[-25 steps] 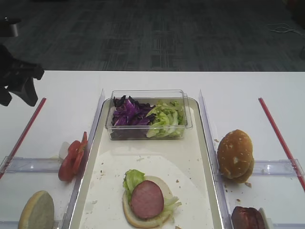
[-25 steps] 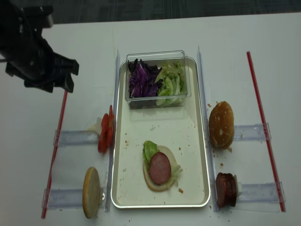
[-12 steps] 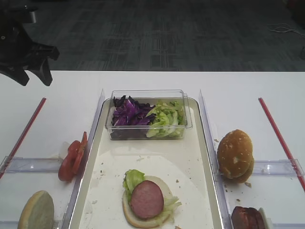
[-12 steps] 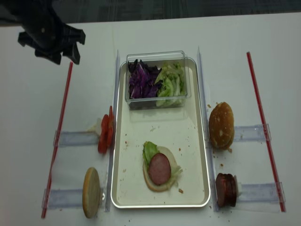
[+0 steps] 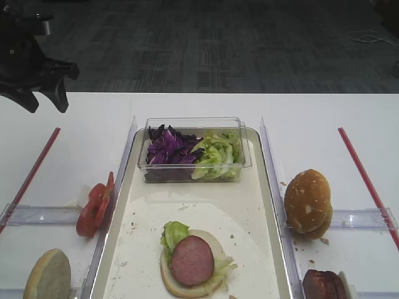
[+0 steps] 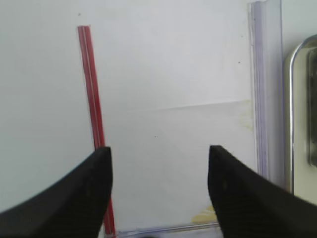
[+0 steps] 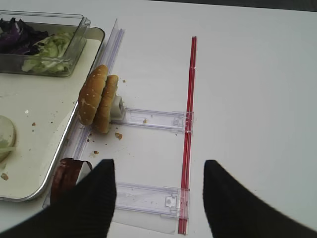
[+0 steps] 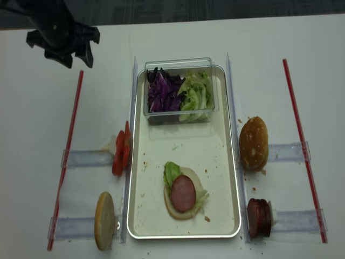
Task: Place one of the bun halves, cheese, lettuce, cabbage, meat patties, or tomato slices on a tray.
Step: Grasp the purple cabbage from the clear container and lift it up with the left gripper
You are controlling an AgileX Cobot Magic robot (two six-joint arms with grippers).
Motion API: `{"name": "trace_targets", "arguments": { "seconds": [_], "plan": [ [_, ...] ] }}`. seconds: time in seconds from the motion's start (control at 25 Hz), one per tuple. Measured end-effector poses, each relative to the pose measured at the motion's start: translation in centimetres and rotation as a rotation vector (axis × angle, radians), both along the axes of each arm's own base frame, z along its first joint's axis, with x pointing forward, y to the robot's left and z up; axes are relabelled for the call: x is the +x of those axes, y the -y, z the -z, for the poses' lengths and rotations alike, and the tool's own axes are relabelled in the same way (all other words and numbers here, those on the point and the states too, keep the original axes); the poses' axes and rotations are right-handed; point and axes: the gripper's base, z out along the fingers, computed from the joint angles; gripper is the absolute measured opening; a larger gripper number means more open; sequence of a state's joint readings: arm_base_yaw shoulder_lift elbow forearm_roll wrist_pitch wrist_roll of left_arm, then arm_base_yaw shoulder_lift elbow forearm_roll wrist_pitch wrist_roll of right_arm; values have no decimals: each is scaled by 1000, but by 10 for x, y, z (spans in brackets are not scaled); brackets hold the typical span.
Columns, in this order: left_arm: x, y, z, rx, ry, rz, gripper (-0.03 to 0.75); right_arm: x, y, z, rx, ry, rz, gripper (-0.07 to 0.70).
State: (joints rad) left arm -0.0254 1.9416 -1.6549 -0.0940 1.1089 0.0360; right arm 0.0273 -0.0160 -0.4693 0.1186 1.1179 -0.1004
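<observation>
White bench [image 5: 187, 106]: tray [image 5: 265, 187] at centre carries bun, lettuce, patty [image 5: 192, 260]. Left gripper [image 8: 73, 54] hovers at 10 o'clock, fingers open, empty; right gripper [image 7: 158, 193] likewise. Next: fetch tomato slices [image 5: 93, 208].

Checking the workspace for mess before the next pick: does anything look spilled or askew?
Mostly tidy. Crumbs are scattered on the tray and on the table under the seeded bun halves to its right. The lettuce sticks out unevenly from under the meat patty. Nothing looks tipped over or damaged.
</observation>
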Motion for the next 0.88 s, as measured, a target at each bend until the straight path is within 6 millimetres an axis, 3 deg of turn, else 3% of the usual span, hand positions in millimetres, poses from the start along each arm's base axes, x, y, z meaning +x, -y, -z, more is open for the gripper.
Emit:
{"name": "trace_targets", "arguments": {
  "seconds": [0.32,0.44,0.88],
  "plan": [
    [0,-4,-1,20,-9,-17,429,0,0,0,-2,0,-1,405],
    [-1,3,-1,18,-14,-6,429,0,0,0,-2,0,-1,405],
    [-7,61,-2,6,1,96,428,0,0,0,-9,1,-5,405]
  ]
}}
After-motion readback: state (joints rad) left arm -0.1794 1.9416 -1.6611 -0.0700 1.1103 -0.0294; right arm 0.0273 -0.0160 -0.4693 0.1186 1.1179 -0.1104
